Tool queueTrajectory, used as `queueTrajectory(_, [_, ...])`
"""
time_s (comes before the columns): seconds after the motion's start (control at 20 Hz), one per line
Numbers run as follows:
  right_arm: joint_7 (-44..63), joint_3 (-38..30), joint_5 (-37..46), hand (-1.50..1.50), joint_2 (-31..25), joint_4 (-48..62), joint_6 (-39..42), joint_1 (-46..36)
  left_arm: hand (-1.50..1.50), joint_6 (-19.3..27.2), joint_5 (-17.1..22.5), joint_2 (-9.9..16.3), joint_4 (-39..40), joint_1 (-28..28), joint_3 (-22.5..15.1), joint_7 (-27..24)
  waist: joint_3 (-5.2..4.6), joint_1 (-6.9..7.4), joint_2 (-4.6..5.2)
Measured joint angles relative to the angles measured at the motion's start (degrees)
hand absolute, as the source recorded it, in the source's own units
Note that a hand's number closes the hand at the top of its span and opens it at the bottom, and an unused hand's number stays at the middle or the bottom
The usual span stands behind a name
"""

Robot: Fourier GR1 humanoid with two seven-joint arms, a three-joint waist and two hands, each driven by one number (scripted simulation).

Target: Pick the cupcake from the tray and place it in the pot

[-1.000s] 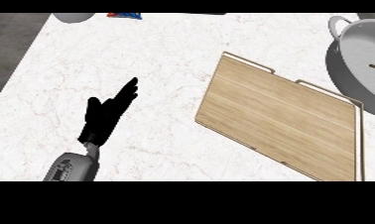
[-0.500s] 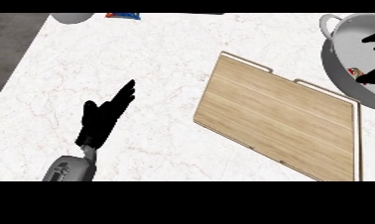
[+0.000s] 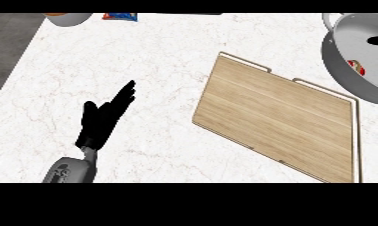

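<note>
Cupcake [image 3: 358, 66] sits inside steel pot [image 3: 341, 65], right edge of frame; wooden tray [image 3: 277, 115] bare. Left hand [image 3: 103, 120] rests on worktop [image 3: 148, 60], fingers straight, holding nothing. Right hand barely in view; risk: withdrawal clipping pot rim.

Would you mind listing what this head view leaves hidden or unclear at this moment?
- Right hand: only a black fingertip shows in the head view, so its state is unknown.
- Pot: cut by the right edge; only part of its inside shows.
- Small red-and-tan item in the pot: half hidden at the edge, too small to confirm as the cupcake.
- Bowl and blue packet: cropped at the top.
- Left hand: fully visible, open.
</note>
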Motion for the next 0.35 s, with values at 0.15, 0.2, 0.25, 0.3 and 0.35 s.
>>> queueTrajectory(0.15, [-2.3, -4.5, -4.05, -1.5, -2.29, -0.22, -1.66, 1.31, 0.0, -0.15, -0.05, 0.07, 0.22, 0.69, 0.11, -0.53, -0.03, -0.15, 0.0])
queueTrajectory(0.2, [-3.05, -5.75, -5.21, -1.5, -3.32, -0.31, -1.42, 1.7, 0.0, -0.22, 0.07, 0.28, 0.14, 0.54, 0.38, -0.18, -0.03, -0.22, -0.02])
queueTrajectory(0.25, [-3.84, -6.95, -6.34, -1.5, -4.5, -0.38, -0.86, 2.21, 0.0, -0.25, 0.19, 0.32, 0.16, 0.28, 0.61, -0.04, -0.04, -0.36, -0.06])
queueTrajectory(0.3, [-4.91, -8.2, -7.51, -1.5, -5.18, -0.35, -0.65, 2.95, 0.0, -0.11, 0.15, 0.17, -0.23, 0.32, 0.52, 0.27, -0.05, -0.37, -0.09])
queueTrajectory(0.35, [-5.86, -9.41, -8.67, -1.5, -5.91, -0.29, -0.1, 3.59, 0.0, -0.1, 0.13, 0.1, 0.01, 0.0, 0.59, 0.44, -0.04, -0.44, -0.08])
